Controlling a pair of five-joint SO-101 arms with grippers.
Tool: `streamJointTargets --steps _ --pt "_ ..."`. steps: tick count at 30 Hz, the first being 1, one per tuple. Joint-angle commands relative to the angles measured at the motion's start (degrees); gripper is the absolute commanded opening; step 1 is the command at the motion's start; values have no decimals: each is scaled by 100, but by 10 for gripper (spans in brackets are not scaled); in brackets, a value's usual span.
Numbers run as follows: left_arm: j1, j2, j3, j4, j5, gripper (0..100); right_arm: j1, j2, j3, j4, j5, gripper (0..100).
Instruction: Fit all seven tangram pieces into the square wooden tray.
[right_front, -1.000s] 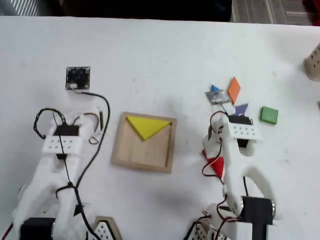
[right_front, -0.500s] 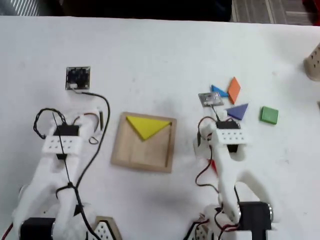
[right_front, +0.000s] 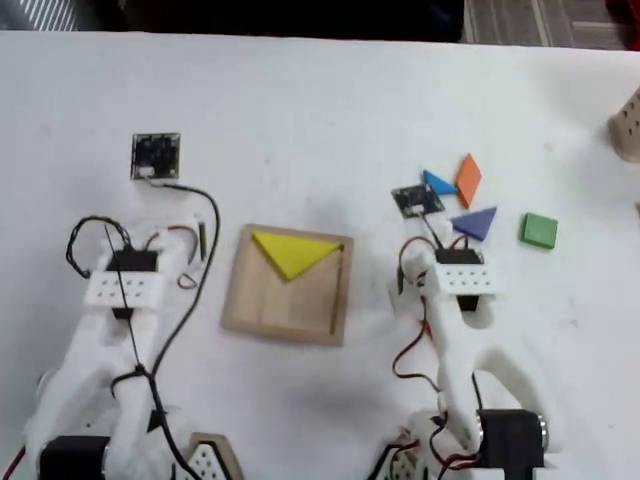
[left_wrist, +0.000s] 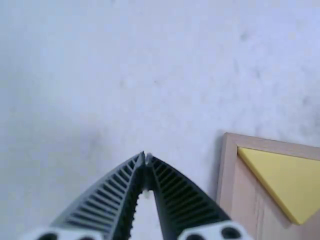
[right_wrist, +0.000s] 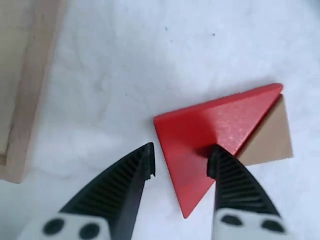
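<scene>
Right wrist view: right gripper (right_wrist: 182, 151) fingers spread, one over red triangle (right_wrist: 220, 120) with a small tan triangle against its long edge; left gripper (left_wrist: 145, 159) pinched closed near wooden tray (right_front: 236, 290), mid-tabletop, yellow triangle (right_front: 293, 252) inside.

A tan triangle lies against the long edge of the red triangle (right_wrist: 200, 130); tray (right_wrist: 30, 100) cropped.

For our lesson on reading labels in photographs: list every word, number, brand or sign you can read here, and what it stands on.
No readable text in any view.
Square wooden tray, yellow triangle piece, red triangle piece, white table: no print.
Small dark square board on a black cable: markings too small to read.
Second small dark square board beside the blue triangle piece: likewise too small.
</scene>
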Motion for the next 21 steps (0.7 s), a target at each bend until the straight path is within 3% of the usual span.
streamJointTargets --steps 1,13,21 --pt "-48 -215 0 -114 -44 20 171 -4 26 -110 149 166" --pt "-48 -224 0 -97 -44 20 576 -4 35 -22 167 166" --pt "-40 -198 0 -114 -44 20 980 -4 44 -22 607 166"
